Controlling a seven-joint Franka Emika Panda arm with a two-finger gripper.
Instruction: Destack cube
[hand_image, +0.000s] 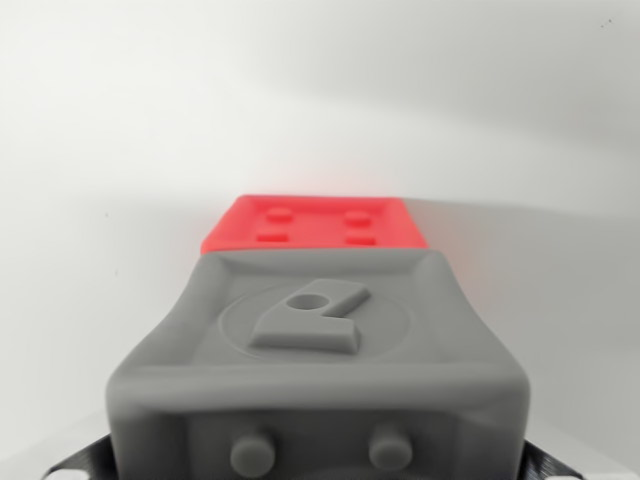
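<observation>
Grey cube (315, 360) close up, bottom cropped, red cube (313, 223) partly hidden behind

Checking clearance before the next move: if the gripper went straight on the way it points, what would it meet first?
Probably the grey cube, which fills the view close ahead. The red cube lies beyond it. The gripper's fingers are barely in frame, so depth is uncertain.

Bright, soft-focused, diagonal shadow overhead

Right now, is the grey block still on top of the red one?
Cannot tell. The grey block fills the near view, the red block showing beyond it.
</observation>
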